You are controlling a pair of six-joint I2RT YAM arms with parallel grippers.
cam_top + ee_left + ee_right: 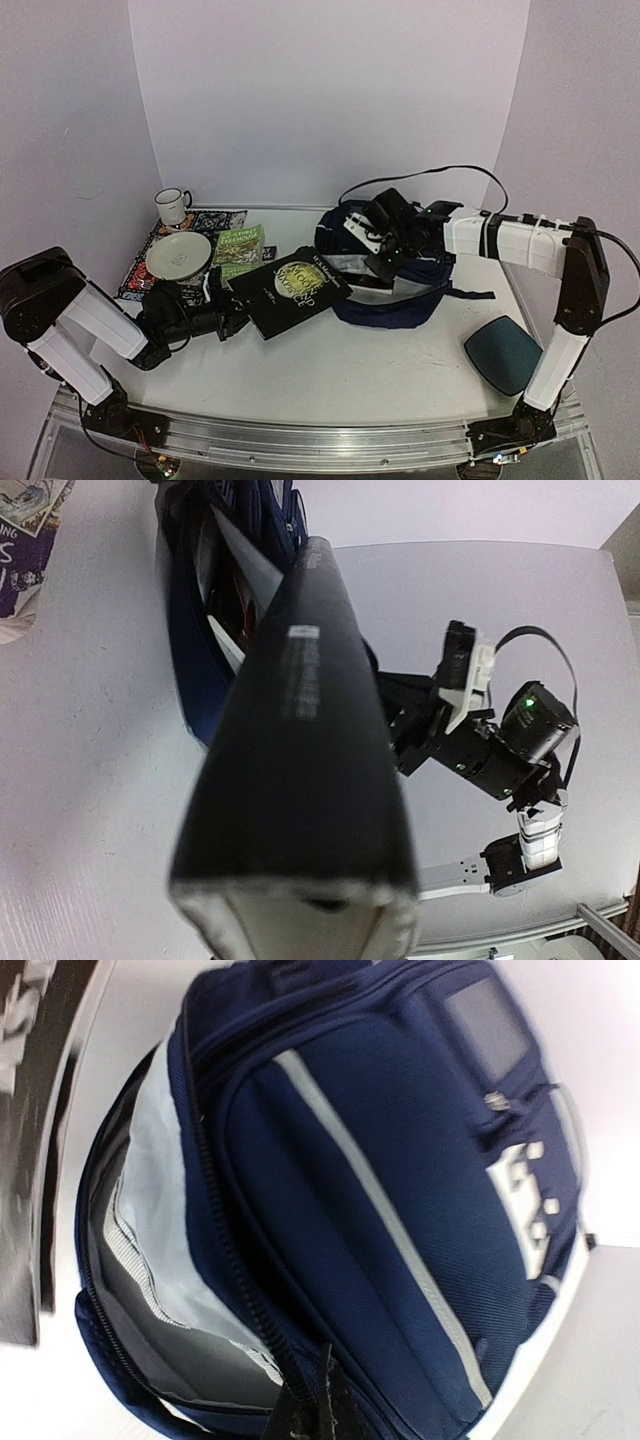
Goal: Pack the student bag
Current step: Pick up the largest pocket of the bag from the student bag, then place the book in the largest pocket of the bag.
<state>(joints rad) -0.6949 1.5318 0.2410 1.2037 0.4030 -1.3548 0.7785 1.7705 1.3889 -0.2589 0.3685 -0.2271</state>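
Left gripper (238,316) is closed narrow on the near edge of a black hardcover book (295,285). The book is held tilted, clear of the table (350,385). In the left wrist view the book's spine (300,760) runs away from the camera toward the open mouth of the student bag (385,305). In the top view the far corner of the book is at the edge of that mouth.

Right gripper (385,262) reaches in from the right and sits on top of the bag, at the rim of the opening. Its jaws are fully closed. Whether they pinch the zip edge or any fabric cannot be determined.

The student bag lies on its side at centre-right of the table, with its mouth facing the book. In the right wrist view the navy front panel (350,1210) faces up. It carries a pale piping stripe and a white patch (525,1205). The unzipped main compartment shows grey lining (150,1260).

At the far left of the table, a patterned mat (215,218) carries a white plate (179,254) and a mug (172,205). A green booklet (238,245) lies just beside the plate. A teal pouch (503,352) lies near the right arm's base, well apart from the bag.
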